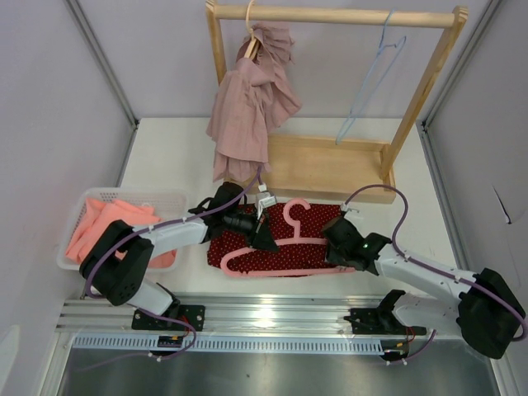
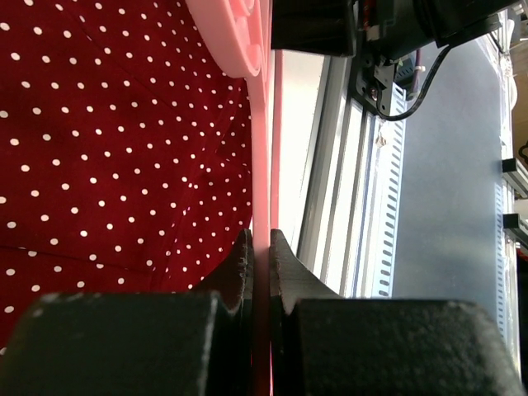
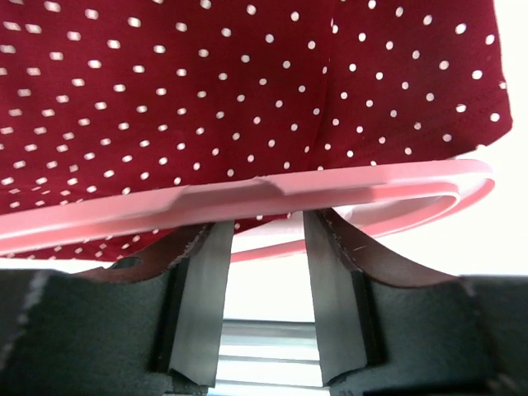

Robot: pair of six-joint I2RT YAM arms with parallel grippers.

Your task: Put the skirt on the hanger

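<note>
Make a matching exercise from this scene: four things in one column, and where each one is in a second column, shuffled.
Things
1. pink hanger
2. blue hanger
3. polka-dot skirt
4. orange cloth

Places
A. in the white basket
B. flat on the table
C. hanging from the wooden rail
D. held in the left gripper

Pairs: 1-D, 2-C, 3-B, 4-A.

You had the skirt point(image 1: 247, 239), dark red with small white dots, spread flat just in front of the wooden rack point(image 1: 330, 169). Your left gripper held the pink hanger point(image 1: 285, 242) above it, its hook pointing toward that rack.
</note>
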